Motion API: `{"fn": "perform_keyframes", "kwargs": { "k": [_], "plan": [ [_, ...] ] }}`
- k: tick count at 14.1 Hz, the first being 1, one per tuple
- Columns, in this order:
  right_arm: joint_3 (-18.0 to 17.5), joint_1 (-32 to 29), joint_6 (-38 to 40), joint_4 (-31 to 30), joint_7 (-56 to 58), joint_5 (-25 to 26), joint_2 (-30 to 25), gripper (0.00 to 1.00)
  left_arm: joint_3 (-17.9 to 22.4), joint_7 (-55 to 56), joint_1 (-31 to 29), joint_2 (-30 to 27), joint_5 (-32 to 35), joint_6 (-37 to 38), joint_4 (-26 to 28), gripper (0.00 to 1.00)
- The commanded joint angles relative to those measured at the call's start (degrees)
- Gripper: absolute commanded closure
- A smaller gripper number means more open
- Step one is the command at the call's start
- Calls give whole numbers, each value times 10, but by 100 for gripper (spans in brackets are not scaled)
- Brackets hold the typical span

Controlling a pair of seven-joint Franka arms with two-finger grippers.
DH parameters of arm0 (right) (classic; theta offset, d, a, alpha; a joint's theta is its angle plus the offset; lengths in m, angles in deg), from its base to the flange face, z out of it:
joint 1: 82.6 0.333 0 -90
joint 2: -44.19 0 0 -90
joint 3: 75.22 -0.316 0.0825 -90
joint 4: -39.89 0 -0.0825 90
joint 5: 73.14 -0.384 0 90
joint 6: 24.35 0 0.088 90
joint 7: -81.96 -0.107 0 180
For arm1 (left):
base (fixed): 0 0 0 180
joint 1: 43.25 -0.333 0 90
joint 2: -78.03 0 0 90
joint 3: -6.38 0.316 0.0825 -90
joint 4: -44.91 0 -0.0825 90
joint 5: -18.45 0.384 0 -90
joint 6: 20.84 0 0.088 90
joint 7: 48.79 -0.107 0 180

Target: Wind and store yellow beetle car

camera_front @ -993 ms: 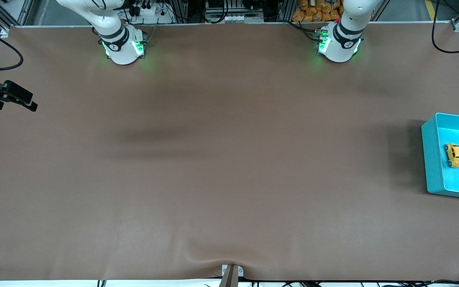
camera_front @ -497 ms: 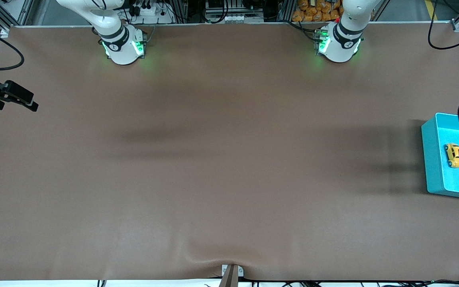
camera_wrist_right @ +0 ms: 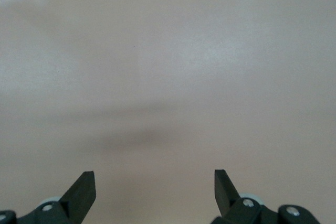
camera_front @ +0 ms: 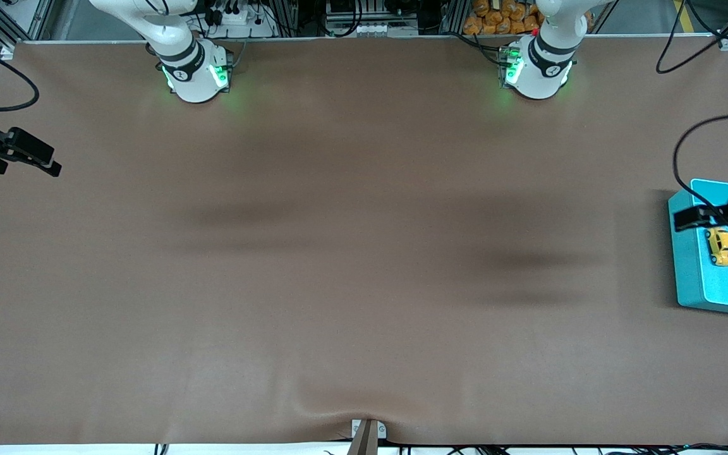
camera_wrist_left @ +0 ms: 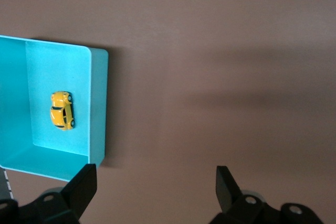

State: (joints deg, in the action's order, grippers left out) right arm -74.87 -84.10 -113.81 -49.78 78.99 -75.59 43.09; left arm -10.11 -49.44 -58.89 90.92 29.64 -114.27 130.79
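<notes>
We see the yellow beetle car (camera_front: 720,245) sitting on the floor of a teal bin (camera_front: 686,265), which rests at the left arm's end of the table (camera_front: 364,253). From the left wrist view the car (camera_wrist_left: 62,110) lies free in the middle of the bin (camera_wrist_left: 97,103), touching none of its walls.

The left gripper (camera_wrist_left: 153,190) hangs in the air over the bin's edge, its wrist reaching in from the edge of the front view, with a black cable looping above it. Its two dark fingers (camera_wrist_left: 84,184) are spread wide apart and hold nothing; between them we see bare tabletop just beside the bin.

The right gripper (camera_wrist_right: 155,192) is up over bare brown table at the right arm's end, where the arm waits. Its fingers (camera_wrist_right: 83,188) are also spread wide, with nothing between them. In the front view we see it as a dark shape (camera_front: 13,151) at the table's edge.
</notes>
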Motion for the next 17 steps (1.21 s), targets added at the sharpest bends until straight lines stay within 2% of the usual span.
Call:
{"fn": "perform_keyframes", "kwargs": {
  "k": [1,3,4,9,17],
  "plan": [
    [-1,-2,3,0,5,8,-3,0,60,22,84,-65,-27,35,21,0],
    [0,-3,3,0,5,8,-3,0,89,41,137,-94,-45,62,20,0],
    [0,-2,3,0,5,8,-3,0,90,43,147,-109,-57,84,18,0],
    [0,-3,3,0,4,8,-3,0,101,59,147,-130,-114,113,3,0],
    [0,-3,3,-1,4,8,-3,0,101,63,140,-141,-114,156,2,0]
  ]
}}
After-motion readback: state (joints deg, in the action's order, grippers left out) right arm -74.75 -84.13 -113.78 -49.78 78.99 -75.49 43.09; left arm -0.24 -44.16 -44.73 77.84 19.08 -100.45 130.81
